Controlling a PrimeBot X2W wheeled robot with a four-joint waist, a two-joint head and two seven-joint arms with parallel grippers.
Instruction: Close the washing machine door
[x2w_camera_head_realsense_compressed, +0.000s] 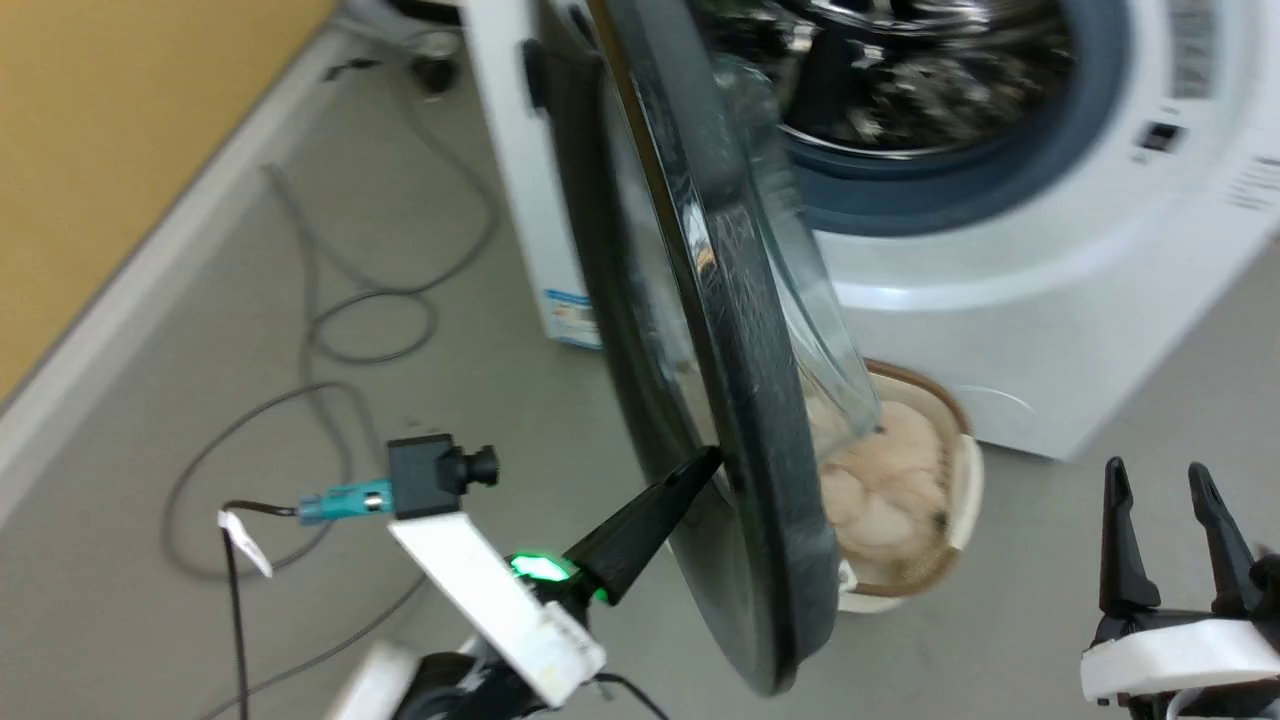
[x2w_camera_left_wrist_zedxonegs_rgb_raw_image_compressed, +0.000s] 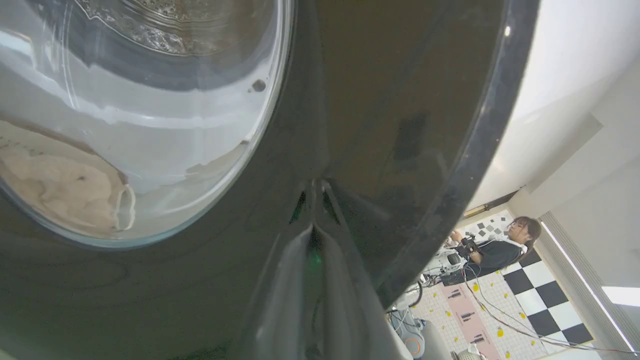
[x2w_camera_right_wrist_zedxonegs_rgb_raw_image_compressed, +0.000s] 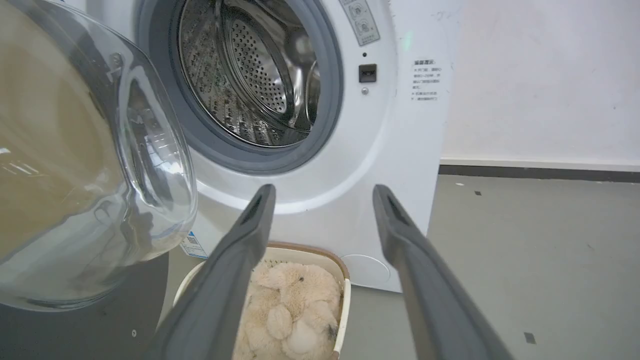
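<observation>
The door is standing half open, swung out from the washing machine's front, its edge toward you. Your left gripper is touching the door's black ring on the face turned away from the washing machine, jaws together. Your right gripper is hovering out in front of the washing machine, jaws apart and empty. A basket holding a plush toy is sitting against the washing machine's front, below its drum opening.

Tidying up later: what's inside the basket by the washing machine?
A pale fluffy plush toy lies in the basket; anything beneath it is covered.
</observation>
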